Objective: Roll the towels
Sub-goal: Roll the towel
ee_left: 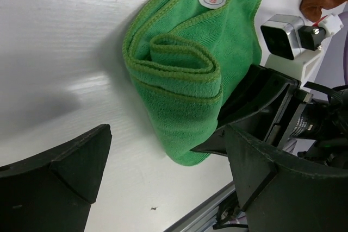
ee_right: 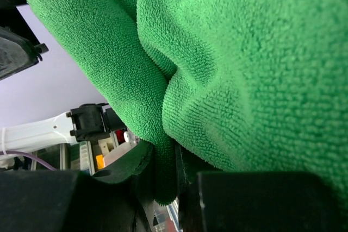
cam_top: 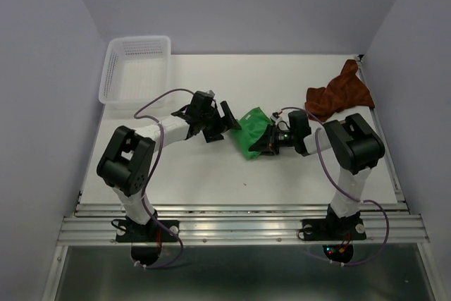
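The desk (cam_top: 211, 174) carries everything. By the top view's clock, the white mesh basket (cam_top: 107, 79) stands at 10 o'clock with nothing visible inside it, so neither towel has been put away.

The rust-brown towel (cam_top: 338, 96) lies at 2 o'clock as a loose, crumpled heap against the far right edge. No fold or coil shows in it, and only the right arm is near it. That towel looks not yet begun.

The green towel (cam_top: 254, 135) lies close to the centre, a little toward 3 o'clock. The left wrist view shows it partly rolled. One end is coiled into a soft spiral with outer layers wrapped around it, while the labelled end lies flatter on the desk. The coil is slack and uneven, so it probably needs tightening or finishing.

The right gripper (cam_top: 266, 142) is at 4 o'clock of the green towel, closed on a fold of its edge, and its own camera shows cloth pinched between the jaws. The left gripper (cam_top: 224, 126) is at 9 o'clock of the towel, jaws spread wide, holding nothing and just clear of the cloth.

Overall I judge the task well under halfway done: one towel is mid-roll and the other is waiting.
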